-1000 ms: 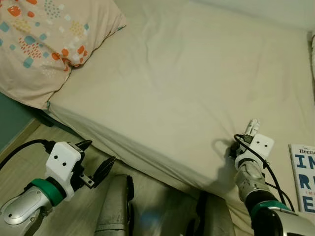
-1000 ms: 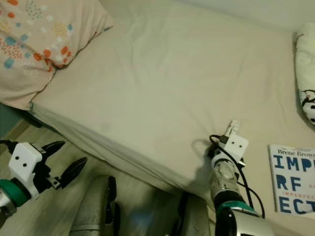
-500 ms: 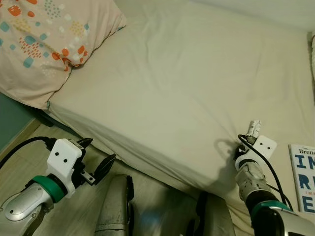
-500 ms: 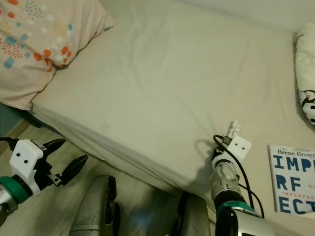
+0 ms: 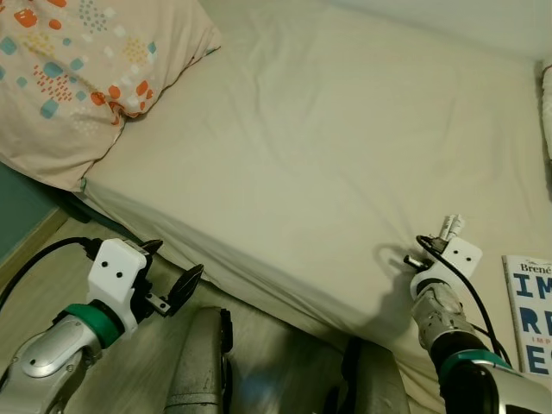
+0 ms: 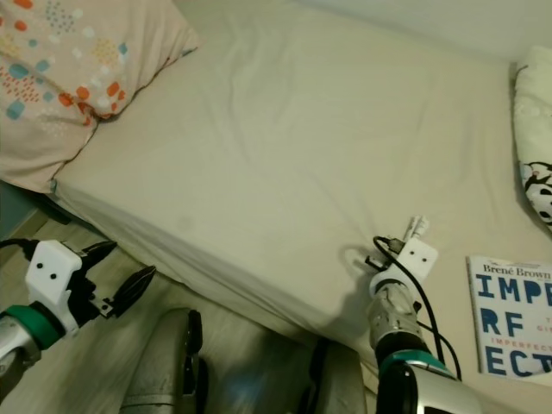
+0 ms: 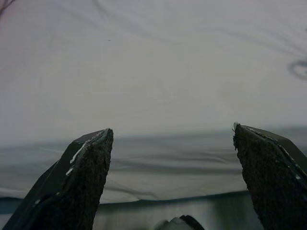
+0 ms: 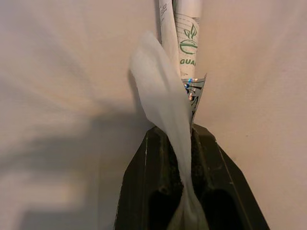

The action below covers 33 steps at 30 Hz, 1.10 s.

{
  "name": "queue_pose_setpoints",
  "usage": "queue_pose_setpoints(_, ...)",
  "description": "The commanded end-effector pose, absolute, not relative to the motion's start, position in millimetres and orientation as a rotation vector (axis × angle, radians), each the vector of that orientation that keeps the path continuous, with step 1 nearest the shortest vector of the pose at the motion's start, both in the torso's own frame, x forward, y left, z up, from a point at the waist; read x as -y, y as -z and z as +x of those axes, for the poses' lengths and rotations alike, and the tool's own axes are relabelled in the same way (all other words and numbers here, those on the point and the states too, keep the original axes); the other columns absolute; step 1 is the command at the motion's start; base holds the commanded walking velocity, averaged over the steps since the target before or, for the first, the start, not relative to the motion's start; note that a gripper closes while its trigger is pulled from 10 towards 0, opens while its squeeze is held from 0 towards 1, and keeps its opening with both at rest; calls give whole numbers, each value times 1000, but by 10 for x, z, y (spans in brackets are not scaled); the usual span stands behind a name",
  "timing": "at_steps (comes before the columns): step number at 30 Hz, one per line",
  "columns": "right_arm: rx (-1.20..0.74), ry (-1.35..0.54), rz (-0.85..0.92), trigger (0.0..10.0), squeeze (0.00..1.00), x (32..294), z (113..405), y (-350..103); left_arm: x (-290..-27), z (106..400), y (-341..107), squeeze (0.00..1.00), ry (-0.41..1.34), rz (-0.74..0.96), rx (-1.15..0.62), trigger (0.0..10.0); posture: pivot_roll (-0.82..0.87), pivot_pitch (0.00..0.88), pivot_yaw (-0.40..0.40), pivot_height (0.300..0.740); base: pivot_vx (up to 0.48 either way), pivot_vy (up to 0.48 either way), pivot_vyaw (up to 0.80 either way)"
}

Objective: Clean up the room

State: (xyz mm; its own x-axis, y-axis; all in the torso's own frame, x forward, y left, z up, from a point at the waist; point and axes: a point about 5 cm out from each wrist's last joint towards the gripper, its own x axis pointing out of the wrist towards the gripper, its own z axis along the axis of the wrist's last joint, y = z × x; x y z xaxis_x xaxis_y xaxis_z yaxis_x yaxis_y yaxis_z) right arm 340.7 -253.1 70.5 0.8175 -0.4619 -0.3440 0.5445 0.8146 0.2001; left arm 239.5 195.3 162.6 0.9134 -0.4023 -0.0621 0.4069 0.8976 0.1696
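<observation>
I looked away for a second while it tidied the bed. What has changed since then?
Little. The right gripper, shut on a crumpled wrapper, drifted slightly toward the book. The left gripper, open, sank a little beside the bed. Pillow and book stayed put.

A beige sheeted bed (image 5: 328,147) lies before me. At its ten o'clock rests a cream pillow with orange and teal spots (image 5: 69,69).
</observation>
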Motion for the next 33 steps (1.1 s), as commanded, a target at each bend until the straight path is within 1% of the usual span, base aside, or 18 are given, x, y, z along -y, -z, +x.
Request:
queue_pose_setpoints(1,-351,537,319,0,0,2468,3345,-568,-1980,2418,-1516,0,396,181,-60,10000,325,194,24,585,0,0,0)
queue_pose_setpoints(7,-324,500,328,0,0,2410,3392,-614,-2006,2520,-1369,0,322,193,-103,10000,265,153,-7,585,0,0,0)
queue_pose_setpoints(9,-324,500,328,0,0,2410,3392,-614,-2006,2520,-1369,0,322,193,-103,10000,265,153,-7,585,0,0,0)
queue_pose_setpoints(11,-305,456,351,0,0,2318,3411,-610,-1984,2598,-1279,0,270,187,-125,10000,220,125,-17,585,0,0,0)
queue_pose_setpoints(12,-305,456,351,0,0,2318,3411,-610,-1984,2598,-1279,0,270,187,-125,10000,220,125,-17,585,0,0,0)
queue_pose_setpoints(13,-291,400,372,0,0,2187,3400,-564,-1944,2661,-1191,0,225,180,-148,10000,192,106,-8,585,0,0,0)
queue_pose_setpoints(14,-287,372,375,0,0,2123,3383,-531,-1921,2687,-1152,0,215,180,-160,10000,182,98,-4,585,0,0,0)
queue_pose_setpoints(20,-257,295,361,0,0,1944,3251,-398,-1833,2804,-1054,0,209,190,-178,10000,139,70,21,585,0,0,0)
queue_pose_setpoints(24,-220,255,366,0,0,1881,3218,-414,-1804,2864,-1041,0,212,198,-176,10000,116,64,29,585,0,0,0)
queue_pose_setpoints(25,-190,215,368,0,0,1818,3204,-453,-1783,2894,-1048,0,207,194,-170,10000,107,53,25,585,0,0,0)
queue_pose_setpoints(27,-190,215,368,0,0,1818,3204,-453,-1783,2894,-1048,0,207,194,-170,10000,107,53,25,585,0,0,0)
queue_pose_setpoints(29,-113,108,352,0,0,1634,3184,-580,-1739,2931,-1044,0,197,189,-154,10000,102,35,11,585,0,0,0)
queue_pose_setpoints(30,-76,51,334,4431,0,1543,3171,-636,-1721,2931,-1016,0,185,188,-162,10000,104,29,15,585,0,0,0)
queue_pose_setpoints(31,-58,12,312,10000,0,1488,3149,-655,-1706,2924,-981,0,175,190,-167,10000,109,4,12,585,0,0,0)
queue_pose_setpoints(33,-47,-14,284,10000,0,1456,3126,-659,-1697,2916,-957,0,167,189,-167,10000,109,4,12,585,0,0,0)
